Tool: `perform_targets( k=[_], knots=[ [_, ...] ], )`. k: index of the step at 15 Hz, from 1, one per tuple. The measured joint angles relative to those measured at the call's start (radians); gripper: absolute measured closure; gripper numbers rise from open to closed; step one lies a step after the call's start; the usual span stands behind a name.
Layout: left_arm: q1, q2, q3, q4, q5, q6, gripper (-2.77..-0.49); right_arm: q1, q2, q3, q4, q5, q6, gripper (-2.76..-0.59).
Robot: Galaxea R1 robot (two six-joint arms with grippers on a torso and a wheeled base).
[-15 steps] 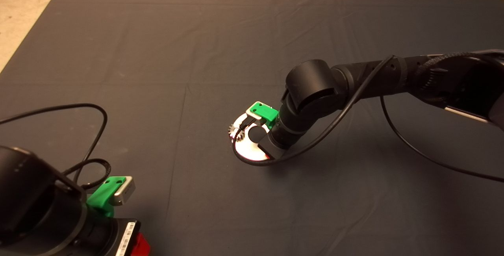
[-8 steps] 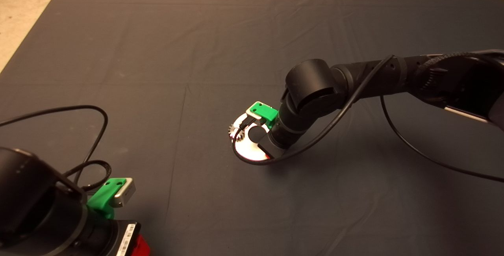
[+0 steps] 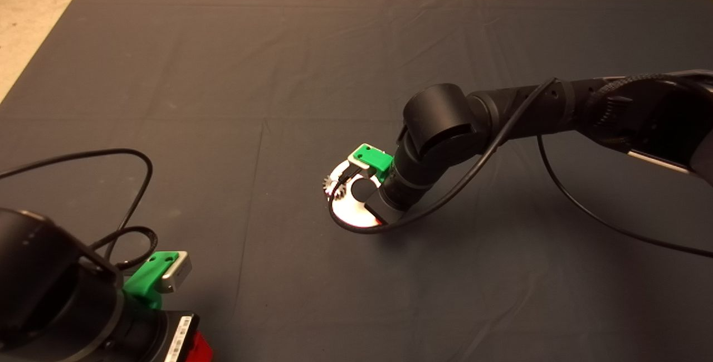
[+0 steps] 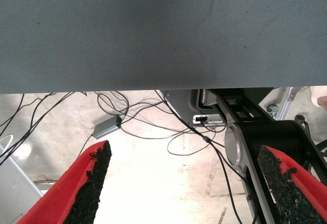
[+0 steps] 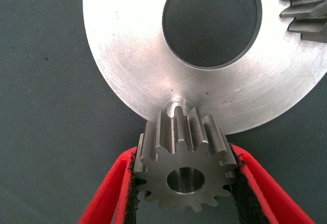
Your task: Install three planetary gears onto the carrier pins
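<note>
The gear [image 5: 182, 173] in my right tool [image 5: 184, 183] sat pinched between the two padded fingers [image 5: 129, 183], its bore facing the wrist camera and its teeth overlapping the near edge of the carrier plate [image 5: 127, 66]. The free pin [image 5: 177, 104] stood just beyond it, partly hidden by the teeth, so the bore looked short of the pin and not yet over it. My worry was plain: if I lowered from there, the gear face would land on the pin top or the plate edge and cock sideways, and a tilted gear held only across its teeth could slip out of the pads and roll off across the bench [image 3: 223, 72]. A shove on the unanchored plate could also slide it, spoiling the line-up.

The gear was silver-grey steel, straight-toothed, with a clean round centre hole. Two more gears [image 5: 306, 9] showed only at the plate's far edges, apparently already seated. The plate was bright brushed metal with a large central hole.

From above, my right arm reached over the plate [image 3: 351, 214] near the middle of the dark bench. My left tool [image 4: 184, 183] waited at the bench's near left edge, spread wide and holding nothing.
</note>
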Motion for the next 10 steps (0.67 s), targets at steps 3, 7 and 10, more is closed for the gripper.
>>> perform_targets(
  k=[3, 7, 10],
  knots=[
    [0.010, 0.000, 0.000, 0.001, 0.000, 0.000, -2.04, 0.002, 0.000, 0.000, -0.001, 0.000, 0.003, -1.09],
    [0.018, 0.000, 0.000, 0.003, 0.000, 0.000, -2.04, 0.009, 0.000, -0.001, -0.002, 0.000, 0.007, -1.09],
    [0.024, 0.000, 0.000, 0.004, 0.000, 0.000, -2.04, 0.019, 0.000, -0.001, -0.002, 0.000, 0.007, -1.08]
  ],
)
